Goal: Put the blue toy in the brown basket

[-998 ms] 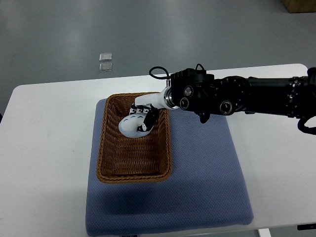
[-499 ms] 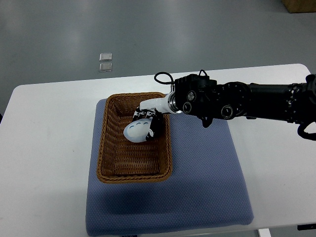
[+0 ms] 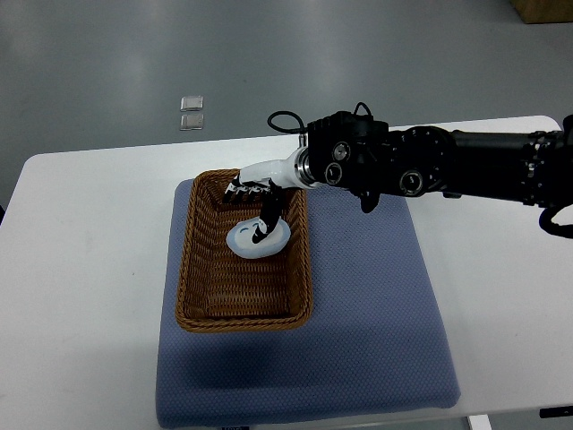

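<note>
White tabletop (image 3: 81, 269) and blue-grey mat (image 3: 376, 331) carry the brown woven wicker basket (image 3: 201, 296), where the pale blue rounded toy (image 3: 253, 240) lies released beneath the right hand (image 3: 255, 202), fingers spread; only withdrawal appears needed.

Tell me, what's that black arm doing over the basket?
The robot's right hand is reaching in from the right over a brown wicker basket that sits on a blue mat on a white table. A pale blue toy lies inside the basket near its far end. The fingers are spread above it, with one finger apparently touching the toy, so the toy looks set down.
</note>
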